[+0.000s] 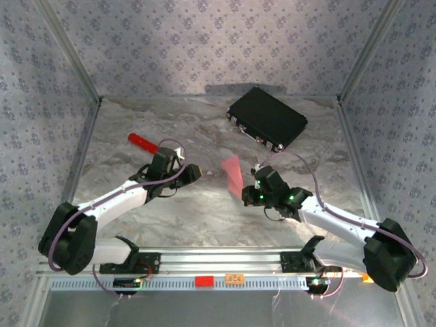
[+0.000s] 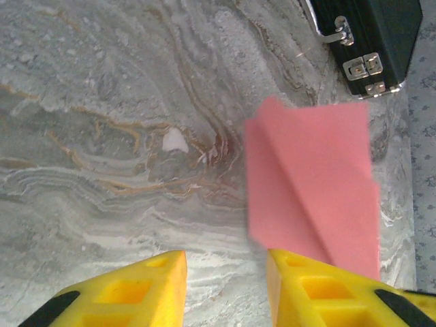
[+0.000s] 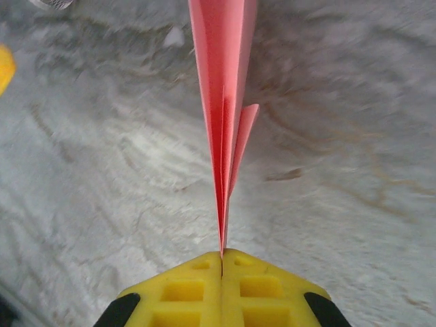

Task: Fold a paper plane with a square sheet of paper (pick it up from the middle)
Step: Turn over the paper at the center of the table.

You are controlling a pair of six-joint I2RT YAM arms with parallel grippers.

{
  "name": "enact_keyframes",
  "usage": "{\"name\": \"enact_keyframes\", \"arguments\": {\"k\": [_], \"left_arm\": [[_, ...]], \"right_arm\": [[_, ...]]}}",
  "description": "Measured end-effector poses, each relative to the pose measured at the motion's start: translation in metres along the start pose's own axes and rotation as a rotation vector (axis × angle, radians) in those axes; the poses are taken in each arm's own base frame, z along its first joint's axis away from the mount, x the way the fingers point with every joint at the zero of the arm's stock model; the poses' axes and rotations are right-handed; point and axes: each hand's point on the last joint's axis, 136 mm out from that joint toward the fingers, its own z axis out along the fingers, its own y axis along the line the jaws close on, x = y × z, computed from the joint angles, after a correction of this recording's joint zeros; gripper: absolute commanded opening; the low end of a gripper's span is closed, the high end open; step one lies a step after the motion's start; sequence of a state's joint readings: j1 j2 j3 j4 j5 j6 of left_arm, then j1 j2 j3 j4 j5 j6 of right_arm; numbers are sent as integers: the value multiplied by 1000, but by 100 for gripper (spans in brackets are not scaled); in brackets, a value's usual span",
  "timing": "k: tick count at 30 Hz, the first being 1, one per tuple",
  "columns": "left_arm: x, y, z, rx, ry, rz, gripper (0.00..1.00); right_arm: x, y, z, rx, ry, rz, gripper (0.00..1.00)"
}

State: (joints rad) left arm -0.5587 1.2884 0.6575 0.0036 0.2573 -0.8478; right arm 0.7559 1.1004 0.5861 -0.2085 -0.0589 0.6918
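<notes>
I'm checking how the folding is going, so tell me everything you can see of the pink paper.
The paper plane is thin salmon-pink paper, folded into several flat layers with a diagonal crease and a pointed corner. It appears held clear of the marble table, near the middle, nearer than the black case. The right gripper is shut on one edge; from there the layers fan apart slightly.

paper plane [image 2: 313, 184]: salmon pink
bench [image 1: 204, 211]: grey marble, brown veins
case [image 1: 267, 117]: black, silver latches
fingers [image 3: 184, 293]: yellow
cylinder [image 1: 142, 142]: red, cap possibly grey
</notes>
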Motion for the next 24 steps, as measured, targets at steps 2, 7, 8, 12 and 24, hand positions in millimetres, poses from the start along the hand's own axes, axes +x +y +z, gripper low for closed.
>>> {"name": "enact_keyframes", "arguments": {"k": [2,7,8,12,24], "left_arm": [[4,4,-2,-3,3,-8,35],[5,1,-8,11,-4,-15,36],[4,0,-9,14,-7,-17,36],[5,0,-10,12,-4,-26,36],[5,-3,-29,11,-23,-21,37]], "right_arm": [[-9,0,-9,57,-36,10,3],[-24,13,-35,137,-110,39,3],[-24,14,-39,146,-117,49,3],[-16,6,-46,201,-112,88,3],[-20,-6,-67,289,-140,95,3]]}}
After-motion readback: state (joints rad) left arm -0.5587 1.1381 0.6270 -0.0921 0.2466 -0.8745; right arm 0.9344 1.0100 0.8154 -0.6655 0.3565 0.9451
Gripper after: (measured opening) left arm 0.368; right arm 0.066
